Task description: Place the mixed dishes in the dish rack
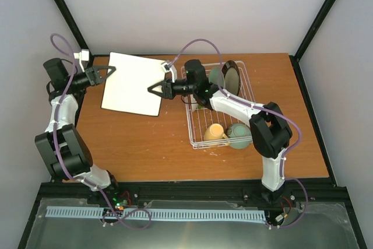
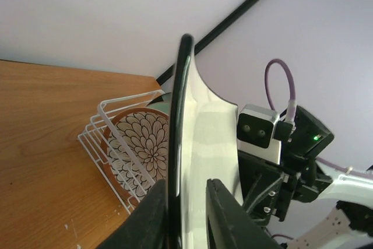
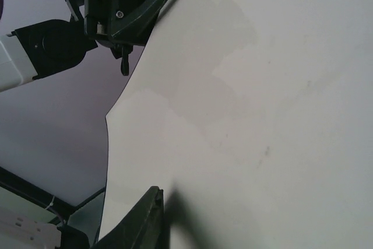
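Square plate held between your two arms, not yet racked

Your left gripper (image 1: 109, 72) is clamped on the rim of the white square plate (image 1: 133, 83), held above the far-left corner. Your right gripper (image 1: 154, 90) straddles the opposite edge, but I can't tell if it is biting. The plate looks smooth, glazed and probably slippery. Next, carry it on edge to the wire rack (image 1: 194, 122) by the right edge and slot it between the prongs.

square plate (image 1: 133, 84): 1 | patterned plate (image 1: 231, 78): 1 | green plate (image 1: 216, 76): 1 (mostly hidden) | mug (image 1: 214, 132): 1 | bowl (image 1: 239, 135): 1 | rack (image 1: 198, 118): 1
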Controlling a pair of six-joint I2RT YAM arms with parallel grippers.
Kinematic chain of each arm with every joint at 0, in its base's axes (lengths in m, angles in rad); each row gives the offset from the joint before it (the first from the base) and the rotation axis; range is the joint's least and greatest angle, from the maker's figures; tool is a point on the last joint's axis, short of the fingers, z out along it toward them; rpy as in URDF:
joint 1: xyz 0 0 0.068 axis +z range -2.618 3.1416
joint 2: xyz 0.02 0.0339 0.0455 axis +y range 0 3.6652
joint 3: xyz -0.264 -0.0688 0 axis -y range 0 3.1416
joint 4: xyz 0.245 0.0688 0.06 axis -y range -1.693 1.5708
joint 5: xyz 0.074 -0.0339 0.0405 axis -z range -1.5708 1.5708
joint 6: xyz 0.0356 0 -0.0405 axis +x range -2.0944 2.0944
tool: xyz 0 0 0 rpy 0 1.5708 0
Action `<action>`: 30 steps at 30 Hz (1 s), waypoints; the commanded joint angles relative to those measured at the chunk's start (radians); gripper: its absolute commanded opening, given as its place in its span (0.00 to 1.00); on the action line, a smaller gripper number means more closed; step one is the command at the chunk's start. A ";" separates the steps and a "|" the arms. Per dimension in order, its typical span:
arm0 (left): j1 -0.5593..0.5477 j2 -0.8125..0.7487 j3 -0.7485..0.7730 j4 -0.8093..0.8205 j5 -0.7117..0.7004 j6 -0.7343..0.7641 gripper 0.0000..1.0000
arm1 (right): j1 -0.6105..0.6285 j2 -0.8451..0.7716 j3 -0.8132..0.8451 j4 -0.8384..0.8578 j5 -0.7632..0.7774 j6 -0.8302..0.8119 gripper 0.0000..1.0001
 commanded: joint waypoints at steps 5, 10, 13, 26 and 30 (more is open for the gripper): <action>-0.062 0.044 0.102 -0.151 0.006 0.172 0.48 | 0.055 -0.127 0.002 0.008 -0.005 -0.059 0.03; -0.059 0.054 0.167 -0.187 -0.099 0.184 0.99 | 0.054 -0.160 -0.032 -0.004 0.018 -0.071 0.03; -0.057 0.037 0.250 -0.273 -0.240 0.232 1.00 | 0.054 -0.183 -0.055 -0.003 0.044 -0.076 0.03; -0.047 -0.352 0.100 -0.131 -0.999 0.256 1.00 | 0.054 -0.432 -0.036 -0.178 0.289 -0.237 0.03; -0.044 -0.365 0.079 -0.173 -1.017 0.288 1.00 | 0.053 -0.588 -0.091 -0.218 0.556 -0.347 0.03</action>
